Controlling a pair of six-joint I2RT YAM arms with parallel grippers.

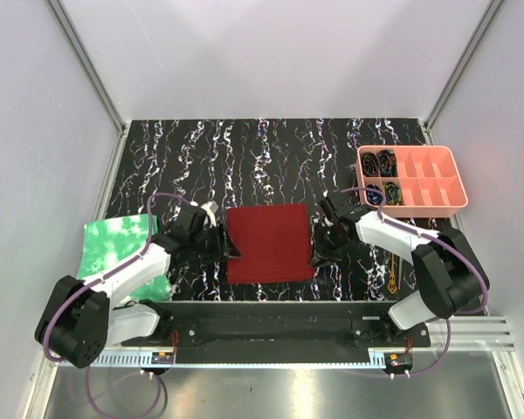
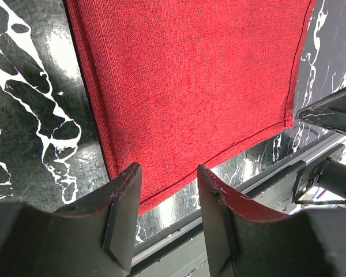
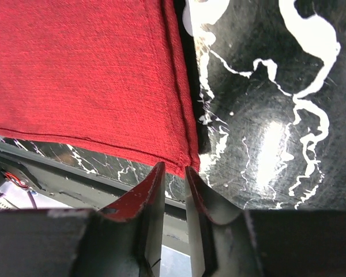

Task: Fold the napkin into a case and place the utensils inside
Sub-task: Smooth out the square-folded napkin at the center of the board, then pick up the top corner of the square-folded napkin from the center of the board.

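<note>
Napkin flat, no case folded yet, utensils still out
Top: we see the napkin (image 1: 269, 243) spread between the arms, with the utensils (image 1: 391, 275) on the table to its right. Left wrist: the left gripper (image 2: 168, 168) is moderately agape at the near edge, holding nothing. Right wrist: the right gripper (image 3: 174, 168) is a narrow slot at the corner; we cannot tell whether it grips

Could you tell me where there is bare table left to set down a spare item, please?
The far strip of table between the napkin and the back wall, left of the pink tray, is bare. Crowded: the napkin's sides, where the left gripper and right gripper sit, and near the gold utensils.
</note>
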